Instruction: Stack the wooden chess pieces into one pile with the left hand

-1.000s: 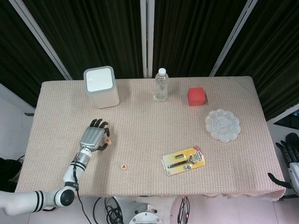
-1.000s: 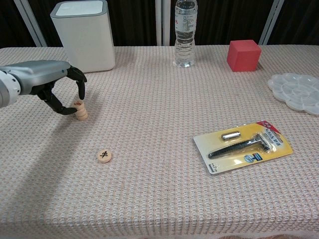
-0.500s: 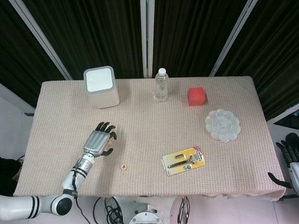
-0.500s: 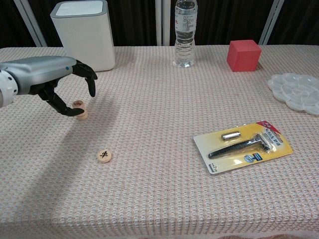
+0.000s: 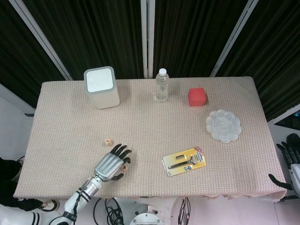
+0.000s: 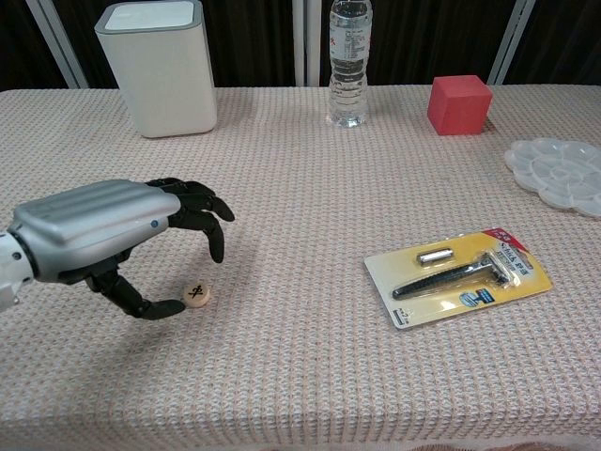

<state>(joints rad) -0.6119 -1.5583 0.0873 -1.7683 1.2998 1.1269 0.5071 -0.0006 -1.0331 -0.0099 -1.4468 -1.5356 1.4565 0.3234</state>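
A short stack of wooden chess pieces (image 5: 108, 141) stands left of the table's middle; the chest view hides it behind my left hand. A single round wooden piece (image 6: 196, 295) with a dark character lies flat nearer the front edge, also seen as the loose piece (image 5: 125, 164). My left hand (image 6: 103, 230) hovers over this piece with its fingers arched above it and the thumb tip just left of it, holding nothing. In the head view the left hand (image 5: 111, 162) partly covers the piece. My right hand (image 5: 293, 157) hangs off the table's right edge, empty.
A white box (image 5: 101, 86) stands at the back left, a water bottle (image 5: 161, 85) at the back middle and a red cube (image 5: 197, 96) right of it. A white palette (image 5: 223, 125) lies at the right. A yellow razor pack (image 6: 456, 274) lies right of the loose piece.
My left hand let go of the stack, drew back toward the front edge and to the right, and now arches over the loose piece. The stack stays standing.
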